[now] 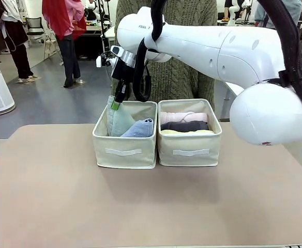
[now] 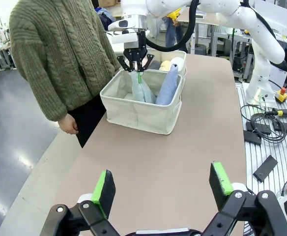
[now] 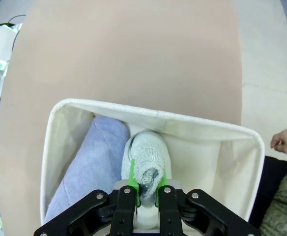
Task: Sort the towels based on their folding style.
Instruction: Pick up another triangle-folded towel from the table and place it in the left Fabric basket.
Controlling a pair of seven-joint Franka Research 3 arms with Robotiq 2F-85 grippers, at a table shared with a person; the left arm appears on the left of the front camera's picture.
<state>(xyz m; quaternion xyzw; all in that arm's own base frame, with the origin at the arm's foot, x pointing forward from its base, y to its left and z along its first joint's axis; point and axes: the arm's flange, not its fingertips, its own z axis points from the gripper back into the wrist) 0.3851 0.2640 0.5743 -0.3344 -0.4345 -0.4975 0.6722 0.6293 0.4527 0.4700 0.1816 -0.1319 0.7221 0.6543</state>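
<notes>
My right gripper [image 1: 117, 102] reaches across to the left cream bin [image 1: 125, 150] and is shut on the pointed top of the grey-green cone towel [image 1: 119, 120], which stands upright inside. The right wrist view shows the same towel [image 3: 146, 155] pinched in my right gripper [image 3: 147, 181], with the pale blue cone towel [image 3: 92, 162] leaning beside it. In the right bin [image 1: 190, 150] lie rolled pink [image 1: 184, 117], dark grey [image 1: 184, 126] and yellow [image 1: 188, 132] towels. A white roll [image 2: 177, 63] shows in the left wrist view. My left gripper [image 2: 162, 183] hovers open over bare table, well away from the bins.
A person in a green knit sweater [image 2: 50, 54] stands at the far edge behind the bins, one hand [image 3: 286, 142] hanging near the left bin's corner. The tan table top [image 1: 63, 196] lies open in front of the bins. Cables [image 2: 266, 123] lie off the table's side.
</notes>
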